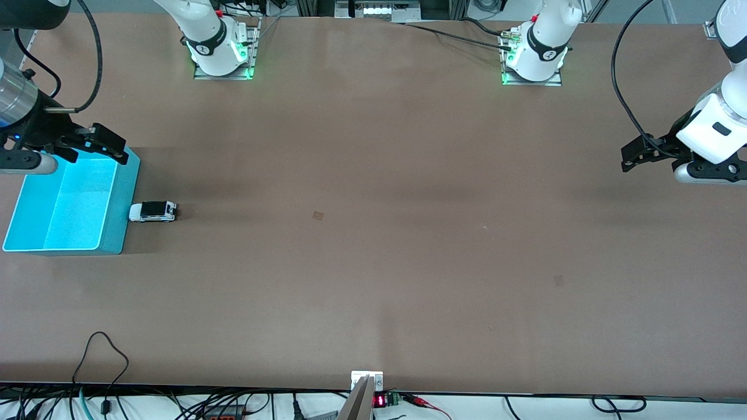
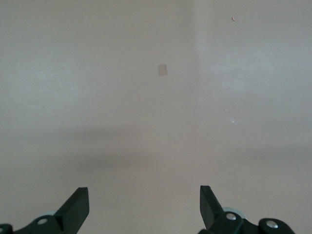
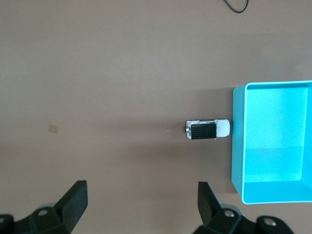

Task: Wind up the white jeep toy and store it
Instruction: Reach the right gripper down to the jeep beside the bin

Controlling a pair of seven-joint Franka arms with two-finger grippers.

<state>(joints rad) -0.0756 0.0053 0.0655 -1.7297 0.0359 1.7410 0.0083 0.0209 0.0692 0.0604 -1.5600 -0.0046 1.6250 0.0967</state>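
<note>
The white jeep toy (image 1: 153,211) (image 3: 208,130), white with a black top, stands on the brown table touching or nearly touching the outer wall of the cyan bin (image 1: 122,204) (image 3: 238,141), at the right arm's end. Nothing lies in the bin. My right gripper (image 1: 119,150) (image 3: 143,192) hangs open over bare table beside the bin, on the jeep's side, with nothing between its fingers. My left gripper (image 1: 624,158) (image 2: 145,195) waits open over bare table at the left arm's end, holding nothing.
The two arm bases (image 1: 222,55) (image 1: 534,61) stand along the table's edge farthest from the front camera. Cables and a small box with a red display (image 1: 379,401) lie past the nearest edge. A small square mark (image 1: 318,215) (image 2: 163,70) (image 3: 52,128) is on the table's middle.
</note>
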